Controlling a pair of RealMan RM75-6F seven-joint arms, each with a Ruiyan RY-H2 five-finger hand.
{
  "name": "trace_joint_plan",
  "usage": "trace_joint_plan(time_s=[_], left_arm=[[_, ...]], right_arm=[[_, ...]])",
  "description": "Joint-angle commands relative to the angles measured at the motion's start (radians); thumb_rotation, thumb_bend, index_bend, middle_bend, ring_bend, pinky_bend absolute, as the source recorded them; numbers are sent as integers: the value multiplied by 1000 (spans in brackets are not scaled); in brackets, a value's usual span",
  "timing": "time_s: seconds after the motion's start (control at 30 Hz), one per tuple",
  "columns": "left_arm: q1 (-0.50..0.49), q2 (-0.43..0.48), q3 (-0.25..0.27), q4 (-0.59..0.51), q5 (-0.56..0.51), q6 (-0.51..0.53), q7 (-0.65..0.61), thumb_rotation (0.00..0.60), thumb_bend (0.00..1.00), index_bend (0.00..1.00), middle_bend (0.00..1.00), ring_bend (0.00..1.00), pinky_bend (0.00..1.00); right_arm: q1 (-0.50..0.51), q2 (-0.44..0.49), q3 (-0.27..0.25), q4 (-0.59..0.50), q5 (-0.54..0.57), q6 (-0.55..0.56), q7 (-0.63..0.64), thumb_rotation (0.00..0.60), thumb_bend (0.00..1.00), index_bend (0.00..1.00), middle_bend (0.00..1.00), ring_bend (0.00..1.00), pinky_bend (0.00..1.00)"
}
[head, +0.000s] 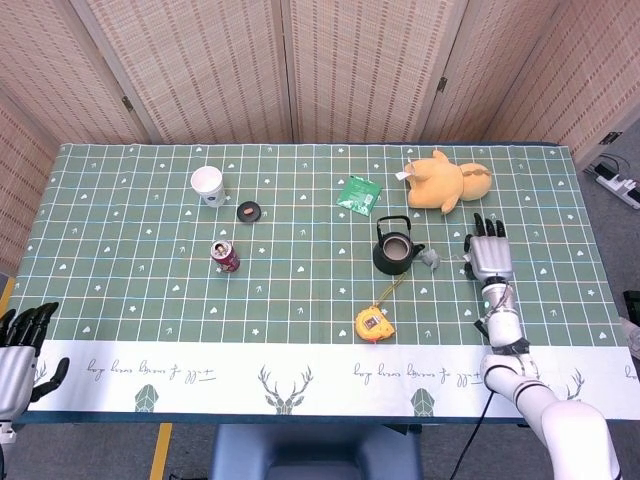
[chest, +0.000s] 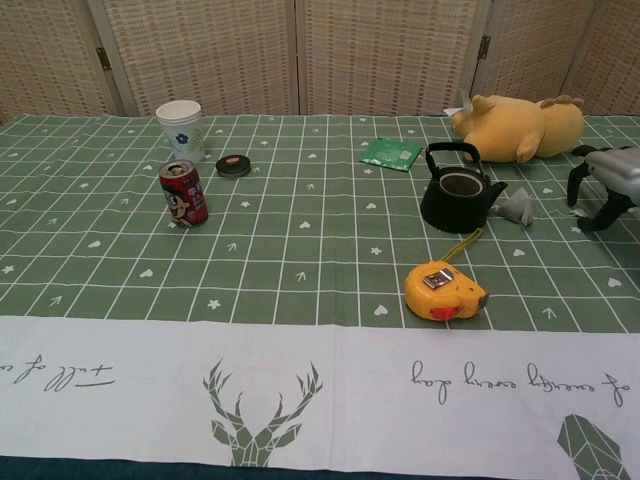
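Green cloth covers the table (head: 120, 190); from the head view we see our right hand (head: 489, 257), fingers apart and empty, near the small grey pouch (head: 430, 259) beside the black teapot (head: 394, 247), while our left hand (head: 20, 345) waits at the table's near edge, fingers spread. From the chest view our right hand (chest: 604, 180) rests on the table with fingers arched down, just right of the grey pouch (chest: 515, 207).

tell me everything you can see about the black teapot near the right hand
The black teapot is a small, squat, dark kettle that looks like cast iron, with an arched handle standing upright over it and a short spout pointing toward the right hand. It has no lid on, so its round mouth is open. It stands upright on the green checked tablecloth, in front of the green packet. A small grey piece lies just off the spout; whether they touch is unclear. No hand touches the teapot.
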Motion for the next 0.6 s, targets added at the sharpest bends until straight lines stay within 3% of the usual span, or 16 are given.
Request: trace_joint_plan(time_s=[0.03, 0.6], left_arm=[[0, 0, 0, 0, 0, -1, 0, 600, 368, 7, 57, 72, 34], [5, -3, 0, 6, 7, 12, 2, 600, 367, 7, 57, 71, 32]], right_arm=[[1, -3, -1, 6, -4, -1, 3, 600, 370, 422, 0, 0, 0], [19, -28, 8, 57, -4, -27, -15, 600, 370, 525, 13, 0, 0]])
